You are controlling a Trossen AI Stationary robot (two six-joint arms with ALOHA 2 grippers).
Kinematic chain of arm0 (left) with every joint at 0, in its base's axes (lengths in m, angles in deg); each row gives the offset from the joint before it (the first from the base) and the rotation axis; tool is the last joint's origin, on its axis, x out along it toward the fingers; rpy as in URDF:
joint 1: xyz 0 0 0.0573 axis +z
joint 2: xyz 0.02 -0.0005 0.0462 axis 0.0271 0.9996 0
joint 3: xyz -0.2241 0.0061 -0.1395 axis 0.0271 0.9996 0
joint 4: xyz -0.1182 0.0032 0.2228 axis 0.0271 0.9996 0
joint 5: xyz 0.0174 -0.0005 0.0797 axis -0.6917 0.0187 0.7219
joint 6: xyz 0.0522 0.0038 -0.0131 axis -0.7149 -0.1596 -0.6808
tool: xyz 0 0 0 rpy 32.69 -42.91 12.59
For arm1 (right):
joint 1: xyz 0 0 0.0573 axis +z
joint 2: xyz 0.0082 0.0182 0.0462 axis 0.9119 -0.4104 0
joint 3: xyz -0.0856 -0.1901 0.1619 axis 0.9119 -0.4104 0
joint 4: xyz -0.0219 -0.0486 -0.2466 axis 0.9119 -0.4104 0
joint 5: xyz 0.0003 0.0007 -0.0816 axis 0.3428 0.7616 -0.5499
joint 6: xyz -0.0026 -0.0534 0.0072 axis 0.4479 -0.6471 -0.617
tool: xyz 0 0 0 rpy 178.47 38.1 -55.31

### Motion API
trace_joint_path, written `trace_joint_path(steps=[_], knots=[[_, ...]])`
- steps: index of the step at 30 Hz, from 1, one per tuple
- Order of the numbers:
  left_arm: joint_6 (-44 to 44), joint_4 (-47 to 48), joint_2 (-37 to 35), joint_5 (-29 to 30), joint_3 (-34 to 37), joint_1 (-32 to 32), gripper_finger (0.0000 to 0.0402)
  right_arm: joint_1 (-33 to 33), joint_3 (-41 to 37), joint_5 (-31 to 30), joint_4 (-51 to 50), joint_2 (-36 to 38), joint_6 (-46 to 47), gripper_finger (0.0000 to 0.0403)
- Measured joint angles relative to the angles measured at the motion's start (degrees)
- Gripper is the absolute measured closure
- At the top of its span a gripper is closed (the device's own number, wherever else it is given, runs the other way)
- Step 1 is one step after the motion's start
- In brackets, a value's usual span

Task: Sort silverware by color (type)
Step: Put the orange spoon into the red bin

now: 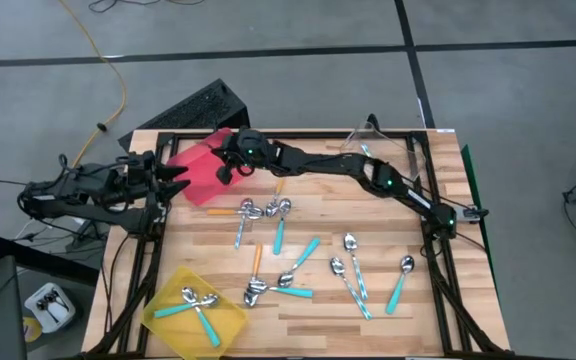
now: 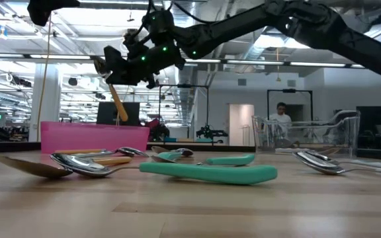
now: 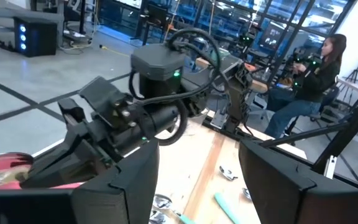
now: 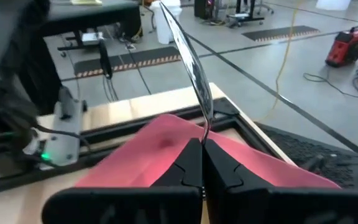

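Note:
My right gripper (image 4: 202, 148) is shut on an orange-handled spoon and hovers over the red bin (image 1: 200, 168) at the table's far left. The spoon's shiny bowl (image 4: 191, 56) sticks out past the fingertips. My left gripper (image 3: 197, 186) is open and waits at the left edge beside the red bin, facing the right arm. Other spoons lie flat on the wood: teal-handled ones (image 1: 303, 255), orange ones (image 1: 257, 262) and light blue ones (image 1: 358, 285). Two teal spoons lie in the yellow bin (image 1: 193, 315). My right gripper pinches the spoon between its two fingertips at the thin metal neck (image 4: 205, 127) just below the bowl, with the fingers across it. The spoon is lifted clear over the red bin and steeply tilted, bowl upward, with its orange handle (image 2: 118, 106) hanging below the fingers.
A clear bin (image 1: 393, 145) stands at the far right corner. A black frame runs along the table's far and side edges. The left arm sits close to the red bin's left side. A person sits at a desk in the room beyond (image 3: 316, 68).

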Motion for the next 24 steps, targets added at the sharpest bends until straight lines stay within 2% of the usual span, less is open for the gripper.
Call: trace_joint_path(steps=[24], knots=[[-1.6,0.1,0.0,0.3,0.0,0.0,0.0196,-2.5,0.0,-0.1,0.5,-3.2,5.5,0.0378]])
